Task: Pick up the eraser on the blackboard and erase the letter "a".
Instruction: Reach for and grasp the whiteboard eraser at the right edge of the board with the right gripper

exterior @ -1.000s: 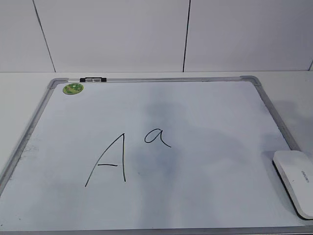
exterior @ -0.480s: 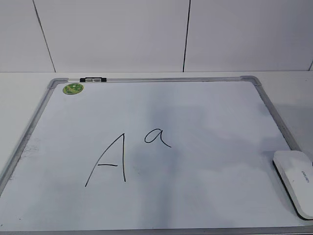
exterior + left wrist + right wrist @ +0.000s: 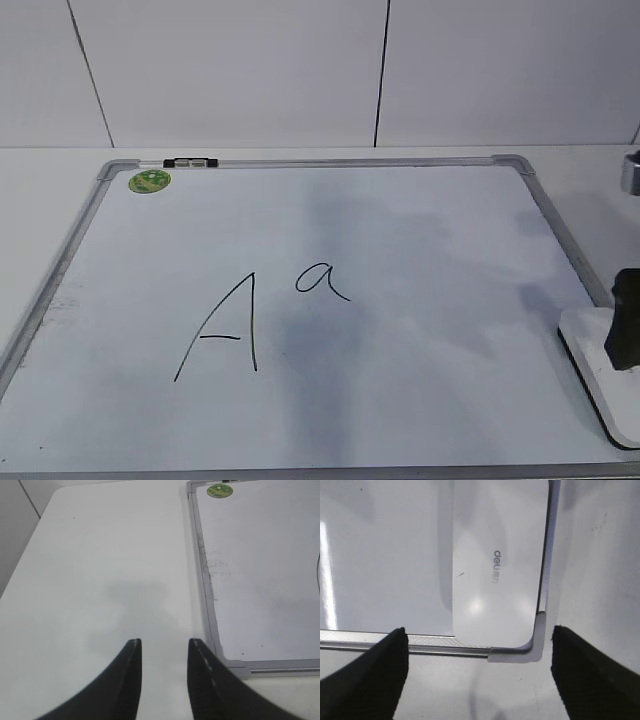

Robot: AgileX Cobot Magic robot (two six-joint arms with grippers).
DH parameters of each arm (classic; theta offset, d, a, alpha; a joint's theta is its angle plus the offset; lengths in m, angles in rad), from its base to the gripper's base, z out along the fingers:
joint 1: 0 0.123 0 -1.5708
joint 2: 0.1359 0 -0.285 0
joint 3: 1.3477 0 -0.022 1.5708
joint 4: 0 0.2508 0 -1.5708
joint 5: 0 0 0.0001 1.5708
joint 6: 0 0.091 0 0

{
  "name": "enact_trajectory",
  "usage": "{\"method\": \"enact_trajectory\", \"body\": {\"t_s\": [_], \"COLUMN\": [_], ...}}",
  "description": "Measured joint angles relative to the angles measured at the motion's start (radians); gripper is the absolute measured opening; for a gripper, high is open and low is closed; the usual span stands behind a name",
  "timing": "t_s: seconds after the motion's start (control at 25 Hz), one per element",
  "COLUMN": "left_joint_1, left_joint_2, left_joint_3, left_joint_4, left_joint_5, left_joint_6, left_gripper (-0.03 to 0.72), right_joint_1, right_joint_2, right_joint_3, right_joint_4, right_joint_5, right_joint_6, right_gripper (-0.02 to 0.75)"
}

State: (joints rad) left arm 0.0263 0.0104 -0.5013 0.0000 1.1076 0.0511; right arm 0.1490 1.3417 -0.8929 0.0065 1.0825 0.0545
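The right gripper [image 3: 477, 672] has its two dark, matte fingers [image 3: 367, 680] spread wide, and it holds nothing. It hangs above the eraser [image 3: 495, 565], near the front right corner of the table [image 3: 100, 555]. The eraser is a smooth, glossy white plastic block, oblong with rounded corners. On its top, small grey letters read "deli", followed by characters too small to read. It lies flat in the front right corner of the blackboard [image 3: 450, 260], touching the grey metal frame there. The board's surface is white and shiny, with rounded frame corners.

The left gripper [image 3: 164, 680] has black tapered fingers, set narrowly apart and empty, over the bare white table beside the board's left edge.

The letter "a" [image 3: 321, 280] is written in thin black marker near the middle of the board. A larger capital "A" [image 3: 222, 328] stands just beside it, and a round green sticker [image 3: 149, 181] sits in the far left corner.
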Motion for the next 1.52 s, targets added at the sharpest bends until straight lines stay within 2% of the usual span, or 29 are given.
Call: {"method": "enact_trajectory", "body": {"t_s": [0.44,0.84,1.52], "left_joint_1": [0.0,0.0,0.0], "left_joint_2": [0.0,0.0,0.0], "left_joint_3": [0.0,0.0,0.0], "left_joint_4": [0.0,0.0,0.0], "left_joint_5": [0.0,0.0,0.0], "left_joint_6": [0.0,0.0,0.0], "left_gripper": [0.235,0.235,0.235], "right_joint_1": [0.0,0.0,0.0], "right_joint_2": [0.118,0.155,0.227], "right_joint_3": [-0.001,-0.001,0.019], "right_joint_4": [-0.007,-0.077,-0.078], "right_joint_5": [-0.078,-0.128,-0.192], "right_joint_6": [0.026,0.094,0.097], "right_gripper": [0.68,0.678,0.678]}}
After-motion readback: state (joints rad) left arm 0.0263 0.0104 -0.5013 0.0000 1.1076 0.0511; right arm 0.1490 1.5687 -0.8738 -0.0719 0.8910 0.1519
